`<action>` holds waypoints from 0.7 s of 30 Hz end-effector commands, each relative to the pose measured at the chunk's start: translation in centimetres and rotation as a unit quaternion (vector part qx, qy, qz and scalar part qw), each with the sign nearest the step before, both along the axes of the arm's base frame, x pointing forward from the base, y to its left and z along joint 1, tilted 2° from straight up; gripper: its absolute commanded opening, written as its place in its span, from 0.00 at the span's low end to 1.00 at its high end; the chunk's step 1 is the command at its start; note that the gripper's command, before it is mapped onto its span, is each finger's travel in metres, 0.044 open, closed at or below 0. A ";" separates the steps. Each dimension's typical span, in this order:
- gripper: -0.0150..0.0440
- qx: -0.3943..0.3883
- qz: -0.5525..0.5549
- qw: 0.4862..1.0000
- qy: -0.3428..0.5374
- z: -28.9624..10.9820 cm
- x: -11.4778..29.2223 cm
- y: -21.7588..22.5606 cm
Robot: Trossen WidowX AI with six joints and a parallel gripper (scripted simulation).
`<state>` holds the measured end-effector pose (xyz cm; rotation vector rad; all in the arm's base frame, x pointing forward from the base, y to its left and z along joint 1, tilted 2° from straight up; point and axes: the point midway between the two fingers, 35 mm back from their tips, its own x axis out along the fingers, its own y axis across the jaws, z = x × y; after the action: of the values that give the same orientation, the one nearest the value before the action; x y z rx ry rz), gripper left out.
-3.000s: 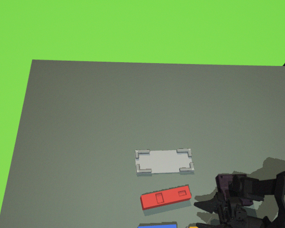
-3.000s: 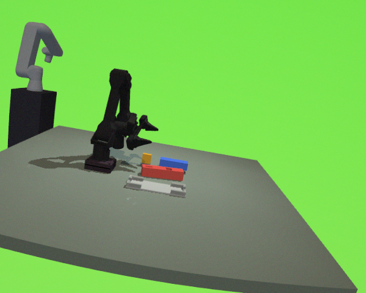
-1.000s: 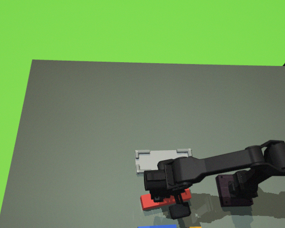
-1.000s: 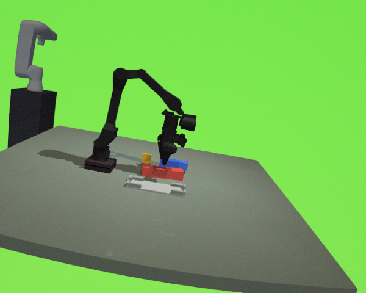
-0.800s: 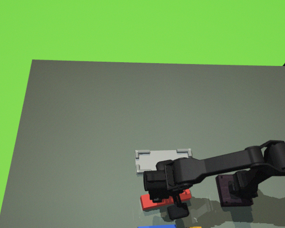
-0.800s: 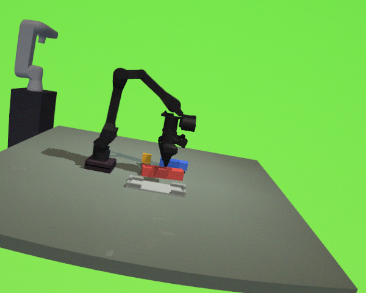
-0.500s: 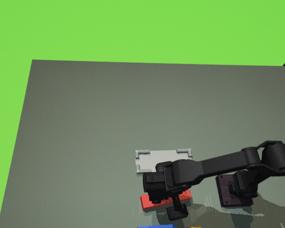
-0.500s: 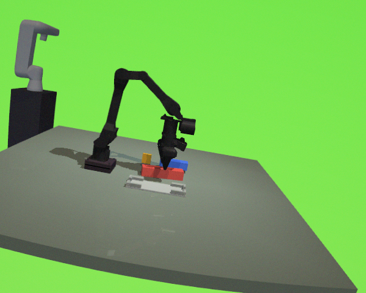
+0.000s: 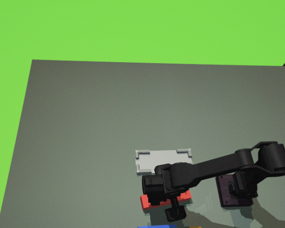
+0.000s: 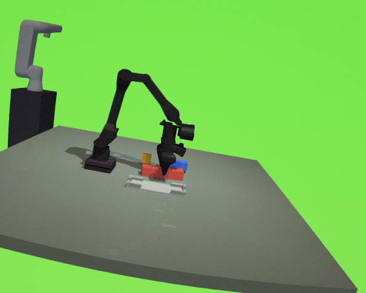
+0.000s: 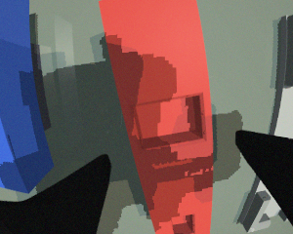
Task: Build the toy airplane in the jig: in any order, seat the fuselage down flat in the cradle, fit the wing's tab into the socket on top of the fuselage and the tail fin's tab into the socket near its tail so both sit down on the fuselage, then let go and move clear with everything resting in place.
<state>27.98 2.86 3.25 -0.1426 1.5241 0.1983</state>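
The gripper point(image 11: 173, 175) hung spread wide and held nothing, one dark finger point(image 11: 56, 214) on either long side of the red fuselage point(image 11: 161, 78), which lay flat on the table point(image 9: 88, 122) directly beneath (sockets facing up). Open table showed between each finger and the fuselage's edges. Beyond one finger lay the blue wing point(image 11: 13, 85); beyond the other, the grey cradle point(image 9: 159, 156), unoccupied.

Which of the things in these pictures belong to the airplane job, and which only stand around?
Belong to the job:
- red fuselage, on the table between the open jaws
- grey cradle jig, holding nothing
- blue wing
- orange tail fin
- gripper

Only standing around:
- grey robot arm on the black pedestal
- table
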 end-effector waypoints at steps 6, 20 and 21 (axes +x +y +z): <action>1.00 0.003 -0.001 1.000 0.000 -1.3 0.0 0.1; 0.58 0.003 -0.001 1.000 0.000 -1.6 0.0 0.1; 0.57 0.003 -0.001 1.000 0.000 -1.6 0.0 0.1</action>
<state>27.89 2.95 1.70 -0.1413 1.5251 0.2001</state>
